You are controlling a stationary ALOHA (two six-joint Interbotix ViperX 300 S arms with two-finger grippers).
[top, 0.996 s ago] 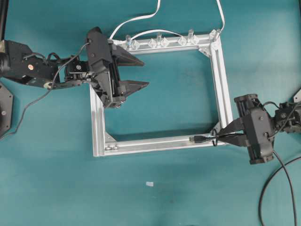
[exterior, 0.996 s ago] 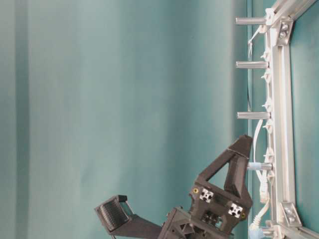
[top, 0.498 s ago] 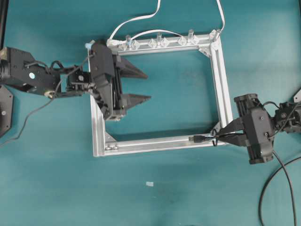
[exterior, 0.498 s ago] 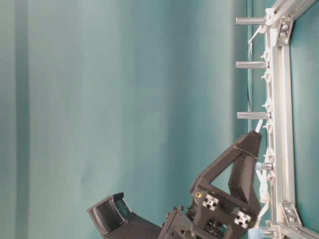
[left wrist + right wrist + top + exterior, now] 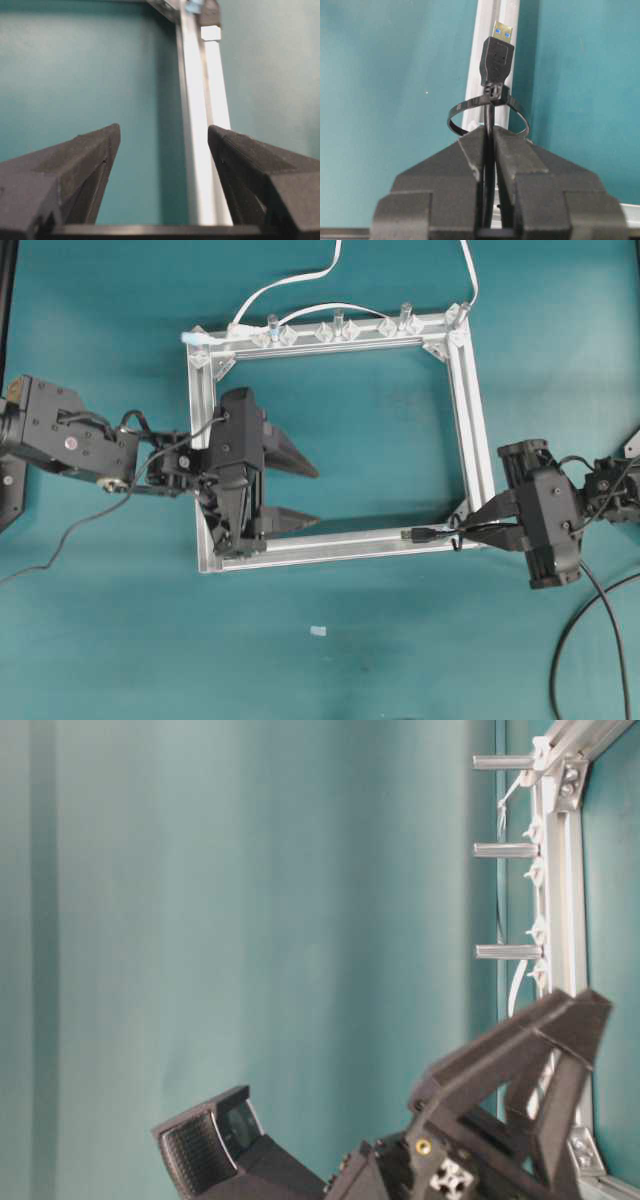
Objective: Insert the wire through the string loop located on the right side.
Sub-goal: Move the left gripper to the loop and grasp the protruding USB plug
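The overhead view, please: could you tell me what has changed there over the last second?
The left end effector, jaws wide open and empty, swung from the silver frame's top-left corner down its left rail toward the bottom-left corner, uncovering the blue piece at the top-left corner. Unchanged: the right end effector stays shut on the wire, its plug poking through the string loop at the bottom-right corner.

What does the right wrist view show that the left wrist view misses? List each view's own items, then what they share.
Only the right wrist view: the right gripper, jaws shut on the wire, with its plug past the string loop. Only the left wrist view: the left gripper, jaws wide open and empty. Both: a rail of the silver frame over the teal table.
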